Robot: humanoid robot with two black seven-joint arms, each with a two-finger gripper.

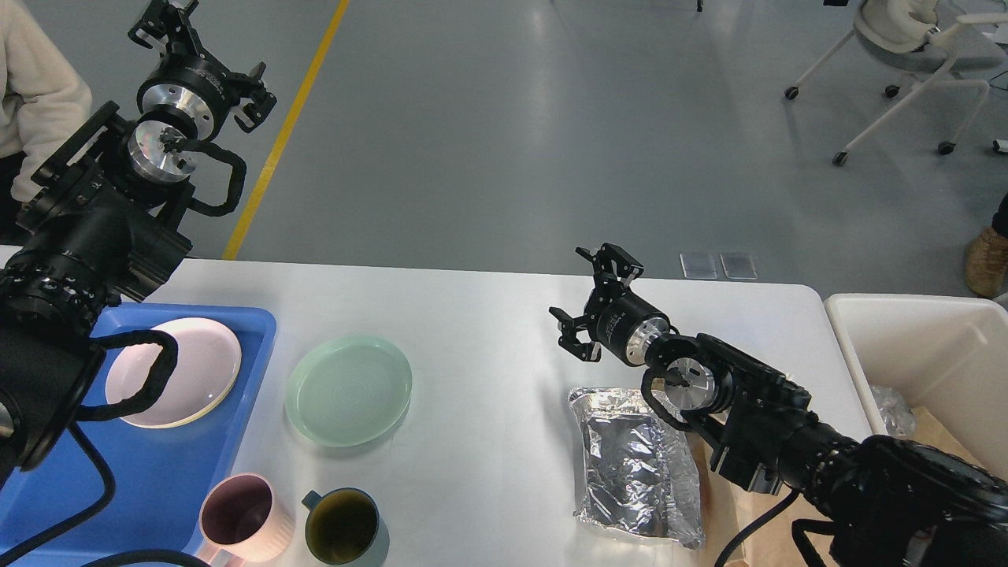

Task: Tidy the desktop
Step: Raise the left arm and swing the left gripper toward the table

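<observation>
The big white worktop (488, 331) fills the middle. On it sit one green plate (348, 390), two mugs, pink (236, 520) and dark blue (343, 528), one silver foil bag (634, 465), and one blue tray (157, 480) holding one pink plate (197, 370). Left gripper (197, 55) and right gripper (598, 303) both hang open, empty.

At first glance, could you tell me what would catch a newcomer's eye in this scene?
The crinkled silver foil bag lying flat at the near right of the desktop stands out first, partly under the right arm, whose open right gripper hovers just beyond it. Next comes the mint green plate on the bare white surface, beside the blue tray holding a pale pink plate.
</observation>
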